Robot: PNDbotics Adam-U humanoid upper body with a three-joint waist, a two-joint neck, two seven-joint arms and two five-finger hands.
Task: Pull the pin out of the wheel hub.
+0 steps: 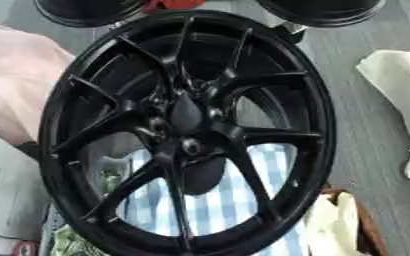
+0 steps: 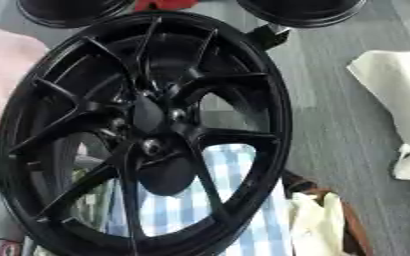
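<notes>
Filling most of both views, a black wheel [image 1: 187,132] stands close before the camera, its thin spokes running from the rim to the hub [image 1: 184,117] near the middle of the picture. Small round bolt holes ring the hub; one round light-centred spot [image 1: 190,146] sits just below the hub centre, and whether this is the pin cannot be told. Neither robot hand shows in either view, so how far the hands are open, or whether they hold anything, cannot be told. Through the lower spoke gaps a blue-and-white checked cloth [image 1: 222,200] is visible behind the wheel. Two more black wheels [image 2: 300,11] lie at the top edge, with a red object [image 2: 163,4] between them. A white cloth [image 2: 399,95] lies on the grey floor [image 2: 340,130] at the right, and a cream cloth [image 1: 335,225] sits near the lower right.
</notes>
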